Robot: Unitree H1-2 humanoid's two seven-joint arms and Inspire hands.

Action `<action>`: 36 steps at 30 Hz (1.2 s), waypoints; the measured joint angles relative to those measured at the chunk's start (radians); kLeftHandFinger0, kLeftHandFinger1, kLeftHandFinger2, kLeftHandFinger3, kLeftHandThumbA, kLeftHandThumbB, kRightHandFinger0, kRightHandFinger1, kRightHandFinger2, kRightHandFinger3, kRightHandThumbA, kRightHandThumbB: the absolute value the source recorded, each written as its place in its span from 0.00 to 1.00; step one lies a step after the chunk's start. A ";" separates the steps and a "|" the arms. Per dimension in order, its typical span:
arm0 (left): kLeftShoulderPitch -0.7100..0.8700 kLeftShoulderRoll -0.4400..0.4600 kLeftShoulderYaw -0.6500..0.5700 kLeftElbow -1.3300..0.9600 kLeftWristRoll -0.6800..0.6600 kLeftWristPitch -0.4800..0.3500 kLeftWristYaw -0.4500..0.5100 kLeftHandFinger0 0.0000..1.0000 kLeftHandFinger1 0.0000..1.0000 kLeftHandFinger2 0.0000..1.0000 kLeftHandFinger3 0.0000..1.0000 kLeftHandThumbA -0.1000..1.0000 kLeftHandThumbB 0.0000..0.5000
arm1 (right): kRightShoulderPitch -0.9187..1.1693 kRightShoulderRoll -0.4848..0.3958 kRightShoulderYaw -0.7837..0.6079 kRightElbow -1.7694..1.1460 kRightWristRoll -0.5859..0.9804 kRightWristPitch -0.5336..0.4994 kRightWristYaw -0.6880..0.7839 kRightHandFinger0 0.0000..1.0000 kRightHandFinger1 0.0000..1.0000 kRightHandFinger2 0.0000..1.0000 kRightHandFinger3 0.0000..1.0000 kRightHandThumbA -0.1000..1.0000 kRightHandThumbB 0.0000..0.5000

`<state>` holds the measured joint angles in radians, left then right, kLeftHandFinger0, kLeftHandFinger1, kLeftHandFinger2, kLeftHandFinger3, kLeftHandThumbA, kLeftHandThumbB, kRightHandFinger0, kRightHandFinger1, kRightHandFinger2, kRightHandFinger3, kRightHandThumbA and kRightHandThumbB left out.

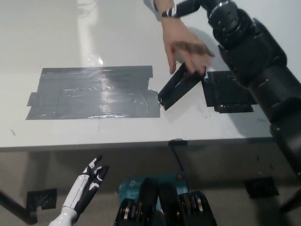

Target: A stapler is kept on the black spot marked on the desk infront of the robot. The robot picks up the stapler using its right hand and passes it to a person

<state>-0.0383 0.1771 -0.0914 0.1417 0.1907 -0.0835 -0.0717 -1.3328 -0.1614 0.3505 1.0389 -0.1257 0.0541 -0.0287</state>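
I see the stapler (179, 86) tilted over the white desk (117, 33), its lower end at the right edge of the big grey tape patch (94, 92) and its upper end under the fingertips of a person's hand (184, 47). That hand reaches down from the top of the view and has hold of the stapler's upper end; whether the lower end touches the desk surface I cannot tell. The stapler sits between the grey patch and the black spot (228, 91), which lies just to its right, partly hidden beneath my black arm.

My right hand (188, 7) is at the very top edge, above the person's wrist and well apart from the stapler. Only part of it shows, and I cannot tell whether it is spread or curled; it is not on the stapler. The black arm runs from there down the right side of the view.

My left hand (88, 182) rests low at the lower left, below the desk's front edge, holding nothing, fingers spread.

I see no containers on the desk. Bare white surface lies to the left of and behind the grey patch, and a narrow strip runs between the patch and the front edge. The floor below carries two small dark marks (42, 198).
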 measured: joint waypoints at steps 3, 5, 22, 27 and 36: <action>0.000 0.000 -0.002 0.000 0.000 0.001 0.000 1.00 0.94 0.87 1.00 0.93 0.78 | 0.043 -0.030 -0.017 -0.136 0.000 0.015 0.017 1.00 1.00 1.00 1.00 1.00 0.63; 0.000 0.000 -0.003 0.002 0.000 0.002 0.000 1.00 0.94 0.86 1.00 0.93 0.81 | 0.076 -0.044 -0.033 -0.217 0.002 0.023 0.025 1.00 1.00 1.00 1.00 1.00 0.54; -0.037 -0.001 -0.004 0.027 -0.001 0.002 0.000 1.00 0.94 0.88 1.00 0.95 0.78 | 0.514 -0.161 -0.087 -0.758 0.021 0.137 0.068 1.00 1.00 1.00 1.00 1.00 0.55; -0.044 -0.002 -0.005 0.042 0.000 0.003 0.000 1.00 0.93 0.88 1.00 0.96 0.78 | 0.675 -0.206 -0.106 -0.896 0.039 0.163 0.070 1.00 1.00 1.00 1.00 1.00 0.62; -0.049 -0.002 -0.006 0.056 -0.001 0.003 0.001 1.00 0.94 0.95 1.00 1.00 0.86 | 1.007 -0.221 -0.110 -1.157 0.065 0.168 0.069 1.00 1.00 1.00 1.00 1.00 0.30</action>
<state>-0.0873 0.1749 -0.0971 0.1975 0.1901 -0.0809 -0.0711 -0.3255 -0.3829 0.2409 -0.1184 -0.0604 0.2226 0.0405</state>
